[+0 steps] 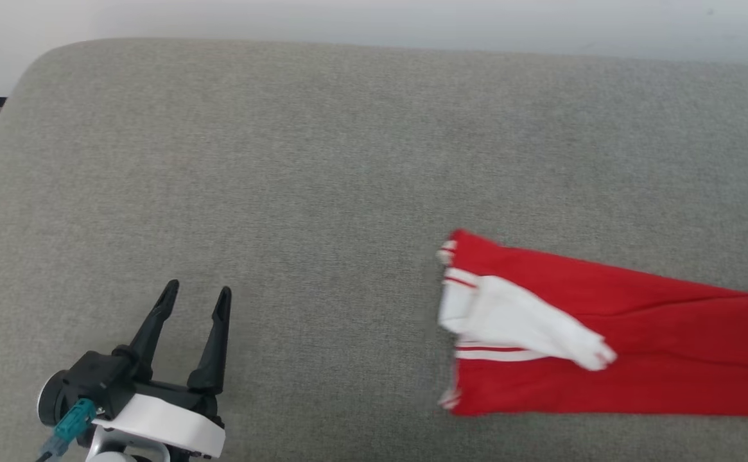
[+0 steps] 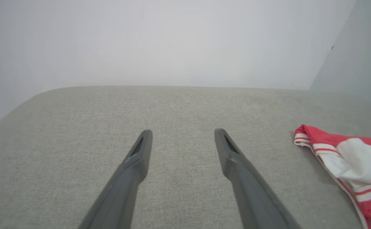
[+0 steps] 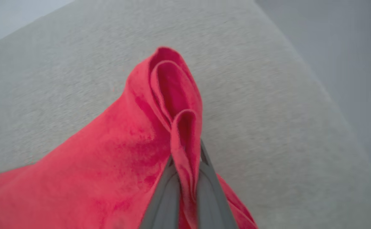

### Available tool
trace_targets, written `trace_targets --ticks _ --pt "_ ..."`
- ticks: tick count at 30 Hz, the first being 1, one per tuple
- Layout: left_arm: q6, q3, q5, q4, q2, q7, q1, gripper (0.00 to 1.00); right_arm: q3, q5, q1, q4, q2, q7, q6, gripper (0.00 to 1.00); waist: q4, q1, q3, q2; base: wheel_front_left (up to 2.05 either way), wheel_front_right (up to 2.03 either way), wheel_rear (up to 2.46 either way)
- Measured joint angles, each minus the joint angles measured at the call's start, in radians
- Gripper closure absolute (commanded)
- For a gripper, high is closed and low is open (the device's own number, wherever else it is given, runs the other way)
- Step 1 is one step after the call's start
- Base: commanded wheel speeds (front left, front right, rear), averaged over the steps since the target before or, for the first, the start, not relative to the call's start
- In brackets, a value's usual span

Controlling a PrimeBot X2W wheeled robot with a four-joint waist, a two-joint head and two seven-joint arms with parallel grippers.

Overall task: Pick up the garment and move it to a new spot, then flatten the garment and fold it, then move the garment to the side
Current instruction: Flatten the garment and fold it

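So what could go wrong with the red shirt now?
1. The right end effector pinches just a thin fold of the garment, so the soft cloth might slip out when lifted.
2. The left end effector hangs open, apart from the cloth, so the free end with the white sleeve could drag and bunch on the grey cushion.

My right gripper point(image 3: 187, 154) clamped a bunched red fold of the garment point(image 3: 109, 165), lower centre, above grey upholstery point(image 3: 268, 111).
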Motion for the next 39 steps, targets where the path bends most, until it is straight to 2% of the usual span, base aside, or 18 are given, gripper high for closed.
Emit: trace_targets --ticks 5,9,14,15,18,19,21,27,33,39 --pt "0.000 0.000 -0.011 -0.004 0.010 0.000 -0.009 0.00 -0.081 -0.032 0.001 0.020 -0.040 -0.024 -0.001 1.00 -0.020 0.0000 0.008 -0.0001 0.00 0.00 0.00" --pt "0.000 0.012 -0.014 -0.003 0.012 0.000 -0.013 0.00 -0.076 -0.035 -0.001 0.005 -0.036 -0.026 -0.001 1.00 -0.028 0.0000 0.007 0.0000 0.00 0.00 0.00" --pt "0.000 0.023 -0.026 -0.003 0.010 0.000 -0.014 0.00 0.072 0.002 0.036 -0.107 0.006 0.028 -0.001 1.00 -0.032 0.0000 0.002 -0.0001 0.00 0.00 0.00" --pt "0.000 0.019 -0.025 -0.007 0.013 0.000 -0.014 0.00 0.140 0.014 0.058 -0.183 0.020 0.045 -0.001 1.00 -0.033 0.0000 0.000 0.0000 0.00 0.00 0.00" --pt "0.000 0.026 -0.030 -0.028 0.008 0.000 -0.014 0.00 0.234 0.033 0.082 -0.301 0.042 0.077 -0.001 1.00 -0.032 0.0000 0.000 0.0000 0.00 0.00 0.00" --pt "0.000 0.026 -0.030 -0.028 0.008 0.000 -0.014 0.00 0.234 0.033 0.082 -0.301 0.042 0.077 -0.001 1.00 -0.032 0.0000 0.000 0.0000 0.00 0.00 0.00" --pt "0.000 0.012 -0.038 -0.027 0.013 0.000 -0.014 0.00 0.317 0.034 0.096 -0.411 0.053 0.098 -0.001 1.00 -0.027 0.0000 0.001 -0.0001 0.00 0.00 0.00" --pt "0.000 -0.009 -0.044 -0.024 0.024 0.000 -0.017 0.00 0.504 0.037 0.093 -0.558 0.099 0.149 -0.001 1.00 -0.009 0.0000 0.000 0.0000 0.00 0.00 0.00" --pt "0.000 -0.022 -0.056 -0.021 0.029 0.000 -0.028 0.00 0.665 0.025 0.021 -0.572 0.135 0.164 -0.001 1.00 0.012 0.0000 0.005 0.0000 0.00 0.00 0.00" --pt "0.000 -0.045 -0.083 -0.011 0.026 0.000 -0.044 0.00 0.778 -0.003 -0.038 -0.457 0.152 0.137 -0.001 1.00 0.032 0.0000 0.011 -0.0001 0.00 0.00 0.00"
